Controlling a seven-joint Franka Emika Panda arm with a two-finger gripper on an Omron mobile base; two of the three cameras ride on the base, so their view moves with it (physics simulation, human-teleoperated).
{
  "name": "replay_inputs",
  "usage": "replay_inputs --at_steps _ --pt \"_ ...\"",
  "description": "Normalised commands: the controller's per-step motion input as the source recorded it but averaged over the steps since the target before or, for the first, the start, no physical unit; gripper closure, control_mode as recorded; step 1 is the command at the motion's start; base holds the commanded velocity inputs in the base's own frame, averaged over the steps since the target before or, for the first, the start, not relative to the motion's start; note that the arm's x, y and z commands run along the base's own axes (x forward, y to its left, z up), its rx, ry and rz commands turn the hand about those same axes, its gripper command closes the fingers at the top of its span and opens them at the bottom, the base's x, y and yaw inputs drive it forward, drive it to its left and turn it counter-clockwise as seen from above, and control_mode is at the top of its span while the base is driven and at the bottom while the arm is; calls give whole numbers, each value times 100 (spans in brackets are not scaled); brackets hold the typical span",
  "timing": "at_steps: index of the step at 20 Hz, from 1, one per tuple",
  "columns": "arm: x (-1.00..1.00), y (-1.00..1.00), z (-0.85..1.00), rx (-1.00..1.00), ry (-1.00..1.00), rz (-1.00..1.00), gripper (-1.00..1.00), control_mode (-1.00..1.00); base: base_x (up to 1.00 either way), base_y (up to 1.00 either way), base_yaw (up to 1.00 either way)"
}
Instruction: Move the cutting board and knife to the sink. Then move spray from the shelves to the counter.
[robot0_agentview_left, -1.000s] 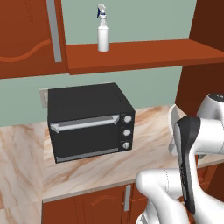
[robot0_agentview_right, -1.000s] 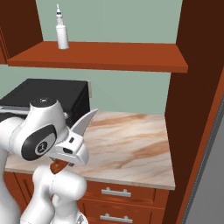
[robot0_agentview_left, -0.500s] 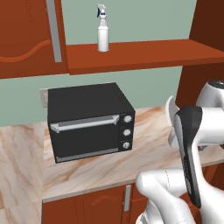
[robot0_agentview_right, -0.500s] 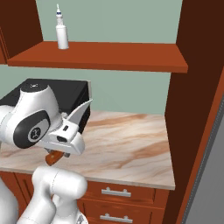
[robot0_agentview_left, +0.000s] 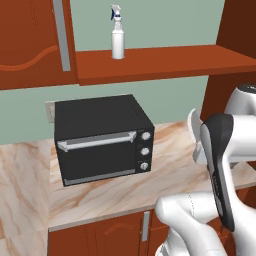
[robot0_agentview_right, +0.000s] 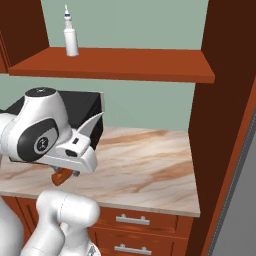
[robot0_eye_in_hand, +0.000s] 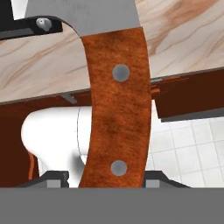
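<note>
On the shelf (robot0_agentview_left: 165, 62) at left the spray (robot0_agentview_left: 117, 34) stands upright above the black oven (robot0_agentview_left: 102, 137), while to the right, over the counter (robot0_agentview_left: 165, 172), the gripper (robot0_eye_in_hand: 103, 179) stands part-closed on the knife (robot0_eye_in_hand: 118, 109), its reddish-brown handle clamped between both fingertips.

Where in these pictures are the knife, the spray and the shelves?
knife (robot0_eye_in_hand: 117, 118): hand view, middle of the reddish-brown handle.
spray (robot0_agentview_left: 118, 44): left base view, white bottle body.
shelves (robot0_agentview_right: 130, 64): right base view, bare top of the plank.
</note>
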Motion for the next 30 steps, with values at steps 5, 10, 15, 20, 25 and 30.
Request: replay_inputs --at_steps 5,10,15,20,25,30 --pt "0 0 0 0 0 0 100 -100 0 0 0" --pt "0 0 0 0 0 0 100 100 -27 0 0" --pt "0 0 0 0 0 0 100 100 -100 -40 -13" --pt "0 0 0 0 0 0 100 100 -100 -57 -19" --pt "0 0 0 0 0 0 100 100 -100 -33 -38" --pt "0 0 0 0 0 0 100 100 -97 0 -73"
